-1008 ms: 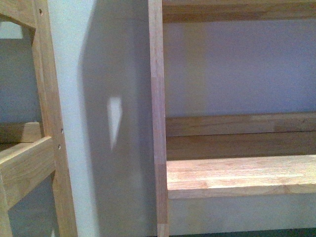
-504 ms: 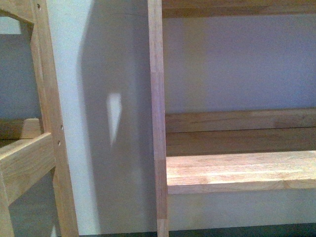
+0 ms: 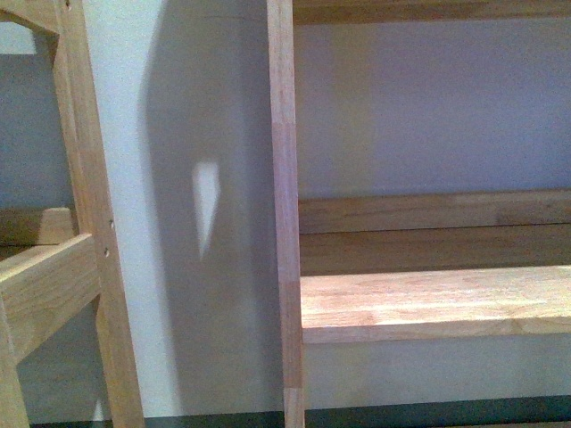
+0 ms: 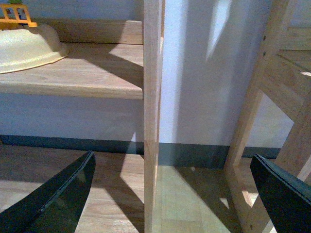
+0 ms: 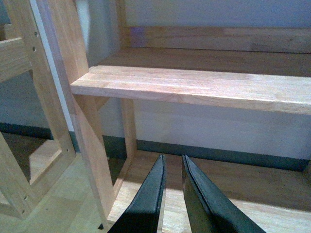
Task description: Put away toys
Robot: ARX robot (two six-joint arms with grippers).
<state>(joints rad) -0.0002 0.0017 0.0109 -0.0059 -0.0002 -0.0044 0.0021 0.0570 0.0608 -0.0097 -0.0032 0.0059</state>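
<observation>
Plush toy not in any view. Left tool (image 4: 172,194) spread wide, empty; right tool (image 5: 171,194) nearly closed, empty, both facing the shelf (image 3: 437,308). Risk: arms clipping the shelf upright (image 3: 285,214) while searching, given close quarters.

Pale wood with a smooth, lightly satin finish on the shelf (image 3: 428,308) and its post (image 3: 284,223). Matt painted wall (image 3: 428,107) behind, dark matt skirting (image 4: 194,154) below. Wood-look floor (image 4: 180,199) shines softly. Smooth cream plastic-looking bowl (image 4: 29,46); black, faintly glossy gripper fingers (image 5: 146,204).
</observation>
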